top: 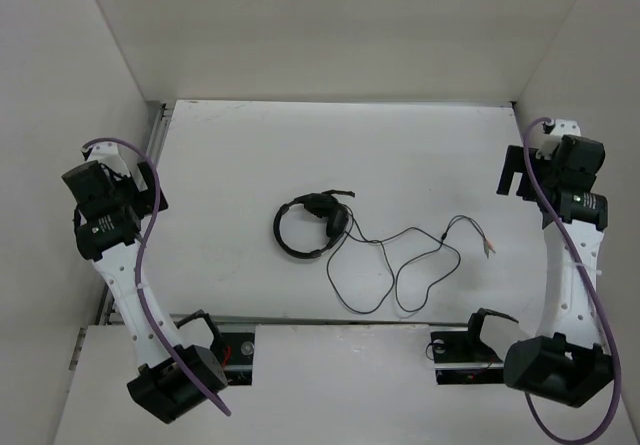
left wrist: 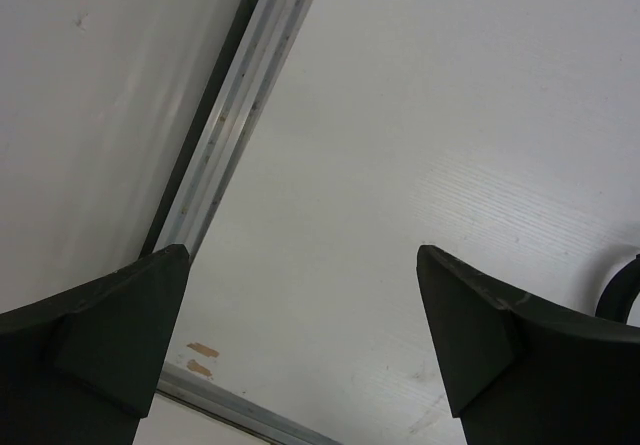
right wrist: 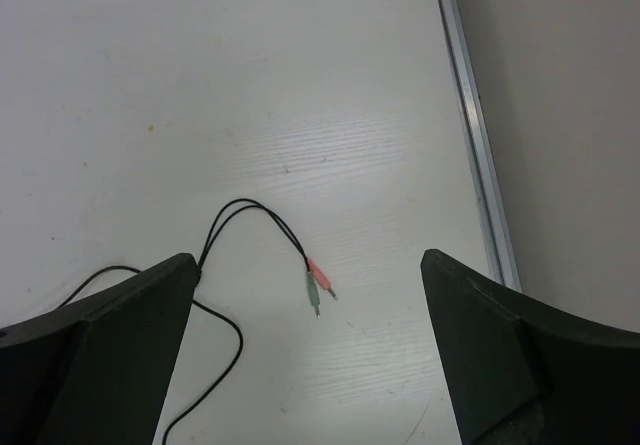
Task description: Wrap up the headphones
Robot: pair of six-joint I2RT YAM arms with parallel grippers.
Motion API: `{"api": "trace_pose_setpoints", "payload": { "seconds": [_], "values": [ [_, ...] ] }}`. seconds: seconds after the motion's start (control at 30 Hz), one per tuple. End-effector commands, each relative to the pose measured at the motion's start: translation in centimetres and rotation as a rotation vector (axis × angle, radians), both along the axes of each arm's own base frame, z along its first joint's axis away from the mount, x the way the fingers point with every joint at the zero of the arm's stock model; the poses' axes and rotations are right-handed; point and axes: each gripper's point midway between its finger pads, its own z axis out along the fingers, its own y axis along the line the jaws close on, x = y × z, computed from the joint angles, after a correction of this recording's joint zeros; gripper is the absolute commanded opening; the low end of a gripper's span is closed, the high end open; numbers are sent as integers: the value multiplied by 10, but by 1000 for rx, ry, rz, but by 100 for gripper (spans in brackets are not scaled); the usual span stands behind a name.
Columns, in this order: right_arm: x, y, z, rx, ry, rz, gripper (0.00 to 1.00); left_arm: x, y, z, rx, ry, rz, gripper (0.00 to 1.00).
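The black headphones (top: 308, 225) lie flat near the middle of the white table (top: 250, 155), earcups together at the upper right of the round headband. Their thin black cable (top: 395, 265) runs right in loose loops and ends in two small plugs (top: 487, 246). The right wrist view shows the plugs (right wrist: 318, 287), one pink and one green, with the split cable (right wrist: 250, 208) behind them. My left gripper (top: 150, 187) is open and empty at the far left, well away from the headphones, whose edge shows in the left wrist view (left wrist: 618, 290). My right gripper (top: 513, 177) is open and empty, raised beyond the plugs.
White walls enclose the table on three sides. An aluminium rail (left wrist: 228, 135) runs along the left edge and another (right wrist: 470, 135) along the right edge. Two brown marks (left wrist: 200, 350) sit by the left rail. The arm bases (top: 230, 347) stand at the near edge.
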Motion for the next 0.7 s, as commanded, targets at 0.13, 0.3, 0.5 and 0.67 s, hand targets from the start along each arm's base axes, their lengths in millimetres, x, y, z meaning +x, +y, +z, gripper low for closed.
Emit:
{"api": "trace_pose_setpoints", "payload": {
  "seconds": [0.13, 0.3, 0.5, 0.67],
  "values": [
    [3, 1, 43, -88, -177, 27, 100, 5, -7, 8, -6, -43, -4, 100],
    [4, 7, 60, -135, -252, 56, 100, 10, -22, 12, 1, -57, -54, 100],
    [8, -5, 60, -185, -261, -26, 100, 15, -54, 8, -16, -73, -154, 100],
    [5, 8, 98, -223, -418, 8, 100, 19, -99, 2, -47, -60, -313, 100]
  ]
}}
